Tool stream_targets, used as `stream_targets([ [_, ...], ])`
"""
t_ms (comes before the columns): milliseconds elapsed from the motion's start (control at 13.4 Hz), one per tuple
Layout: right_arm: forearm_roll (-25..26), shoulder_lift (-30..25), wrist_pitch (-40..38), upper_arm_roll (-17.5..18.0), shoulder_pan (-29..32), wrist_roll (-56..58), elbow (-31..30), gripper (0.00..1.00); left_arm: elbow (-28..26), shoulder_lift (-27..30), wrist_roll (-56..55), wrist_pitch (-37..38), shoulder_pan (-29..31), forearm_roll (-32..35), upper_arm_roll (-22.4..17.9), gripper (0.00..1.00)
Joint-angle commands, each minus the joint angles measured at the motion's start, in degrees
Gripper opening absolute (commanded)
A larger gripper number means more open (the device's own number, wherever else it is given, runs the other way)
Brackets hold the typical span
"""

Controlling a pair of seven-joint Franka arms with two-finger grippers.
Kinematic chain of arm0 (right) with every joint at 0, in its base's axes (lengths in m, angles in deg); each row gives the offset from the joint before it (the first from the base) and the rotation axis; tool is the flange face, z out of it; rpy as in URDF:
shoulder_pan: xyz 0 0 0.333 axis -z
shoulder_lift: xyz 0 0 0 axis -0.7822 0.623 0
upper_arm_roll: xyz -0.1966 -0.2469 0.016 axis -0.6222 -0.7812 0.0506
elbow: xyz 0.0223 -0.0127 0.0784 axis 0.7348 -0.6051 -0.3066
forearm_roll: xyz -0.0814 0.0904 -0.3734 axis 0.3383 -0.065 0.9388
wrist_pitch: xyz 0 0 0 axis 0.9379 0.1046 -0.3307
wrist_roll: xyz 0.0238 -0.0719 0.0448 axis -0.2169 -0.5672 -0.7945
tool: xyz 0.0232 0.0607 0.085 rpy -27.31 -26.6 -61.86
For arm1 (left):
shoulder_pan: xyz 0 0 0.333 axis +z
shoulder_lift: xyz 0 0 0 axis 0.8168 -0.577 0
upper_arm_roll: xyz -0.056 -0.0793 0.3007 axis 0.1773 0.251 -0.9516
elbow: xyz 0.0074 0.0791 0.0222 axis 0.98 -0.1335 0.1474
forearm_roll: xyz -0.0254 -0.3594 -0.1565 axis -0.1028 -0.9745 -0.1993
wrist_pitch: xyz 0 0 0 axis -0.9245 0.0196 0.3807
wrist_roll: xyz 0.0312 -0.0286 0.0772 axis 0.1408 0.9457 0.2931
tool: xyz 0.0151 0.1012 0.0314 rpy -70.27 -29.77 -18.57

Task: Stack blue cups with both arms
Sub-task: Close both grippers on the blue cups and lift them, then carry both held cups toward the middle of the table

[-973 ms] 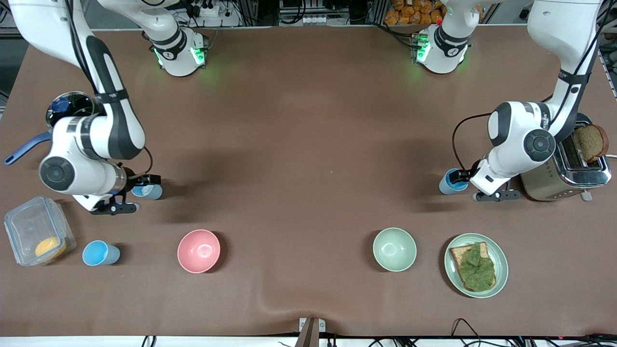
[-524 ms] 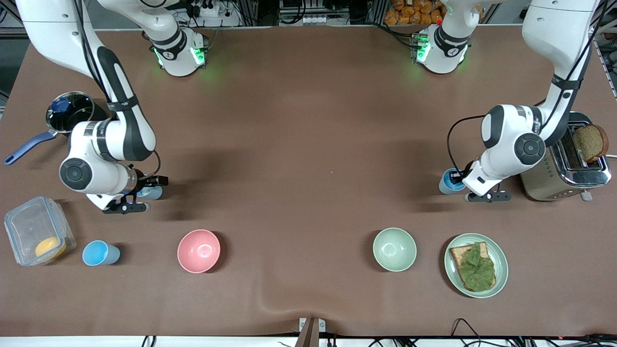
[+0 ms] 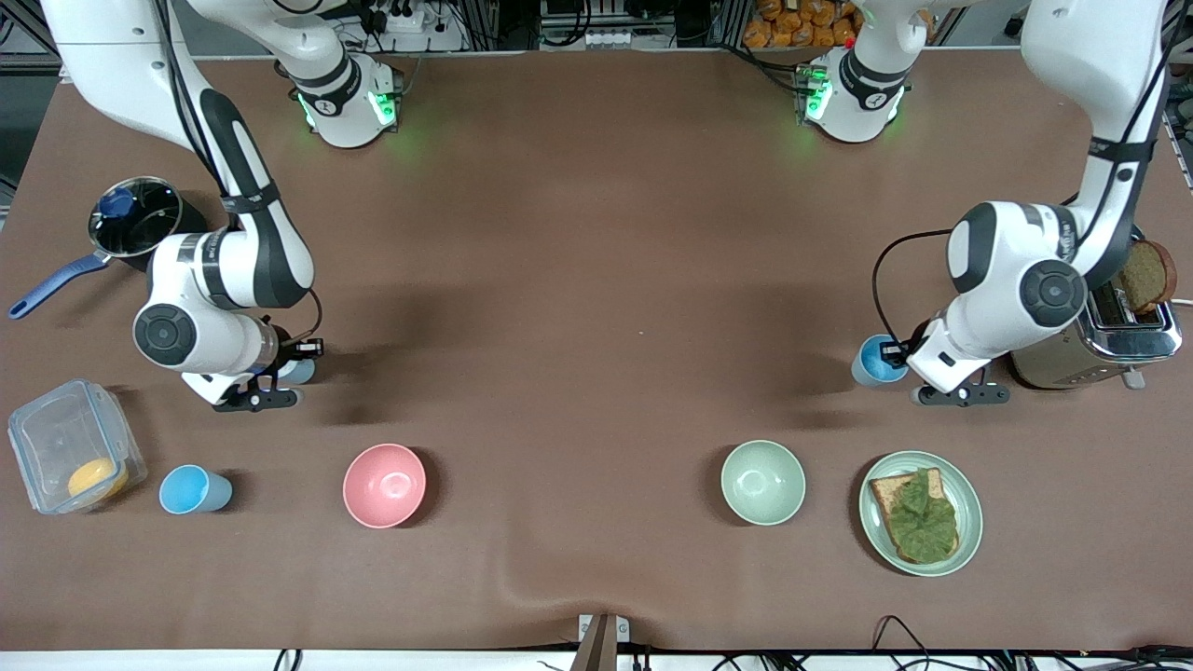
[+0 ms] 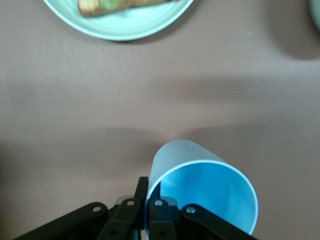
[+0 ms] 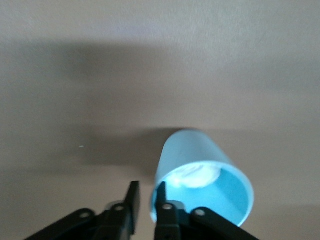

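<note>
Three blue cups show. One blue cup (image 3: 874, 362) is held up off the table near the toaster; my left gripper (image 3: 897, 353) is shut on its rim wall, one finger inside and one outside, as the left wrist view shows the cup (image 4: 205, 180) and the gripper (image 4: 149, 184). A second blue cup (image 3: 301, 372) stands at the right arm's end. My right gripper (image 3: 282, 360) is open astride its rim; in the right wrist view, one finger is inside the cup (image 5: 200, 165), the other apart outside, around the gripper's middle (image 5: 146, 194). A third, sky-blue cup (image 3: 193, 489) stands alone nearer the camera.
A pink bowl (image 3: 384, 485) and a pale green bowl (image 3: 762, 482) stand near the front. A plate with toast (image 3: 969, 522) lies beside the green bowl. A toaster (image 3: 1095, 340) is by the left arm. A plastic box (image 3: 56, 438) and a pot (image 3: 135, 219) are at the right arm's end.
The right arm has shifted toward the table's middle, bringing its gripper onto its cup's rim. The left arm swung slightly and its cup has shifted a little nearer the camera.
</note>
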Motion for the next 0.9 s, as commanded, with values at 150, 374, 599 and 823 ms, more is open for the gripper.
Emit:
stream_targets([
  [150,0.8,0.6,-8.4,-0.2,-3.9,-3.0,6.8,0.00,3.8,4.0,-0.6,6.3,0.2,-0.3,2.5,0.00],
  [374,-0.3,0.6,-15.2,-0.1,-9.6,-10.9,10.9,0.00,7.9,5.0,-7.6,11.0,0.2,-0.3,7.4,0.00],
  [599,-7.2,2.2,-15.5,-0.1,-17.4,-22.1,14.2,0.00,11.0,5.4,-10.9,13.0,0.3,-0.3,10.6,0.00],
  [823,-13.9,6.3,-14.9,-0.2,-23.6,-30.4,19.5,0.00,11.7,6.7,-13.0,13.1,0.3,-0.3,12.6,0.00],
])
